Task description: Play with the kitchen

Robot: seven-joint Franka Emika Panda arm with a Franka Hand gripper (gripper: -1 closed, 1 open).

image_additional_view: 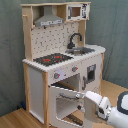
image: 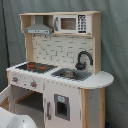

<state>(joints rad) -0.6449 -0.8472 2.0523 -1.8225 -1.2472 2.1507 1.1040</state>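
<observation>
Kitchen stands upright, long axis vertical, front toward lower right in second exterior view. Oven door swung open, just left of gripper. Gripper at door's edge; finger state: open.

Second exterior view: you see the kitchen upright on the wooden floor. Black faucet at 1 o'clock from the red-ringed hob; grey hood at 12 o'clock above it. Oven door hangs open. Your tool sits at the door's 3 o'clock edge.
</observation>
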